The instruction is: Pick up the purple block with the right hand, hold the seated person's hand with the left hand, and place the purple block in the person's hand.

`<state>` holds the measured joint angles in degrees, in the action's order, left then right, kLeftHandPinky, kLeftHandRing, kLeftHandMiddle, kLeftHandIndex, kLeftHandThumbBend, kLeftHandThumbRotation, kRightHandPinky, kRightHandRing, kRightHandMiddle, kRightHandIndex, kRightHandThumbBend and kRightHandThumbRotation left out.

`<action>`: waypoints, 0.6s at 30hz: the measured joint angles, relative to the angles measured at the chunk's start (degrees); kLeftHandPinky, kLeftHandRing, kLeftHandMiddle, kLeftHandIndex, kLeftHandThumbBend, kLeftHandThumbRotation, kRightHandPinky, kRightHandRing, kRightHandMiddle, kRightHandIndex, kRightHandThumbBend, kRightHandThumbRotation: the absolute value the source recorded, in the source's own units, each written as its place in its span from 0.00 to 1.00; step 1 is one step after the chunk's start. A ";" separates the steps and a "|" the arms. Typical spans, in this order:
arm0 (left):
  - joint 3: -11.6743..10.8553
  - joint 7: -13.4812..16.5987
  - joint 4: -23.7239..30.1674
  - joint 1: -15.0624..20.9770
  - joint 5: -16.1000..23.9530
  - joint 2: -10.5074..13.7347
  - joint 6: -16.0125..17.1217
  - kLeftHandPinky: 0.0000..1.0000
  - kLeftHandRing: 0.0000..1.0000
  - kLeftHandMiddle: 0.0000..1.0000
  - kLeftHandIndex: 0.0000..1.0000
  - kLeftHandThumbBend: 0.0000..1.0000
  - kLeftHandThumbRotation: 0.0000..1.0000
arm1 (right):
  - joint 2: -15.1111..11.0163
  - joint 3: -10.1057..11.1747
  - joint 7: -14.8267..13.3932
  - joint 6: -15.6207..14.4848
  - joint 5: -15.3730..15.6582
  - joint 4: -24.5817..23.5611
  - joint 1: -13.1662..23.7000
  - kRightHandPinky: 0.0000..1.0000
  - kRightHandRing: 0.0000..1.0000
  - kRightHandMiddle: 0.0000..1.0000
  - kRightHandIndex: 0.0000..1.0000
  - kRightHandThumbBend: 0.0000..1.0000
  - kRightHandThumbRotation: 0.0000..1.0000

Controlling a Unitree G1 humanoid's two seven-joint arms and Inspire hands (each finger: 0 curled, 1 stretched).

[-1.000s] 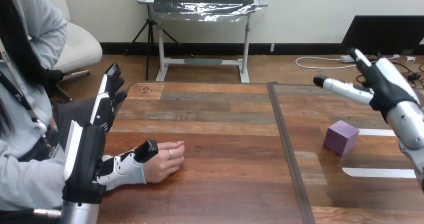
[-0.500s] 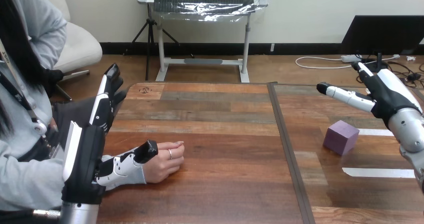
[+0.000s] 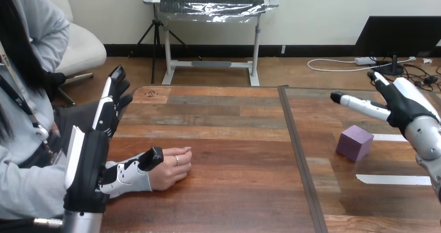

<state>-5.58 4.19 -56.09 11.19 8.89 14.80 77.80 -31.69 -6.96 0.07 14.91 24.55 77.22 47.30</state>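
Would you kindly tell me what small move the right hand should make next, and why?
Probably lower the right hand onto the purple block: its fingers are straight, and it hovers beyond the block, which sits untouched on the table.

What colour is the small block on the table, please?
The cube-shaped block is purple; head view.

Bright even light, faint sheen on table (image 3: 333,196)

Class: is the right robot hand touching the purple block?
Apart. The head view shows bare wooden table between the open right robot hand and the purple block.
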 measured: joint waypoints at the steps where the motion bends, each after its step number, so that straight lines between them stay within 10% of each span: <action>1: 0.01 -0.02 0.00 0.00 -0.07 0.00 0.05 0.89 0.95 0.98 0.98 1.00 0.72 | 0.00 -0.02 0.08 -0.07 0.05 0.02 0.00 0.89 0.97 1.00 1.00 1.00 0.81; 18: 0.17 -1.89 0.09 -0.19 -3.22 -0.02 0.37 0.88 0.94 0.97 0.97 1.00 0.70 | 0.00 -1.80 0.72 -1.92 1.06 0.07 -0.35 0.84 0.94 0.98 1.00 1.00 0.82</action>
<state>-5.41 2.30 -56.00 11.01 5.66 14.77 78.17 -31.69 -8.76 0.79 12.99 25.60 77.29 46.95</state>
